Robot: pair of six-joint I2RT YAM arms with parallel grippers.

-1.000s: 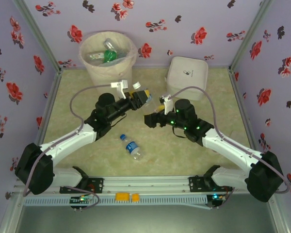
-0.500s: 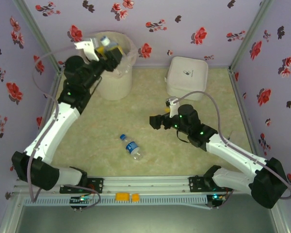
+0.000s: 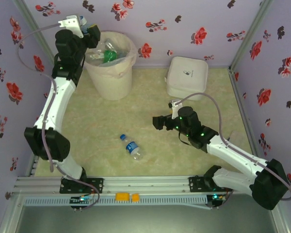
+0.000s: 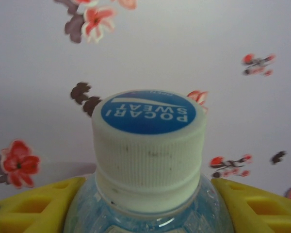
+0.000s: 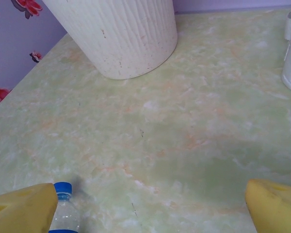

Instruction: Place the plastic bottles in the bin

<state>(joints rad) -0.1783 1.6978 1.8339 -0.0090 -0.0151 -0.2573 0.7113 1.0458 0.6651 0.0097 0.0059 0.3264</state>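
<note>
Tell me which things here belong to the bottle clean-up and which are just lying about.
Part of the job: bin; bottles inside it; capped bottle gripped by the left pincer; loose bottle on the table.
Just lying about: white lidded box.

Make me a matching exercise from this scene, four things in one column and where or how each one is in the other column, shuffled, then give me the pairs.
Things:
1. Pocari Sweat bottle
2. blue-labelled bottle
3. bin
4. right gripper

States:
A. open, over the table
B. holding green and clear bottles
C. clamped in the left gripper
D. lying on the table between the arms

Pairs: 1-C, 2-D, 3-B, 4-A
</note>
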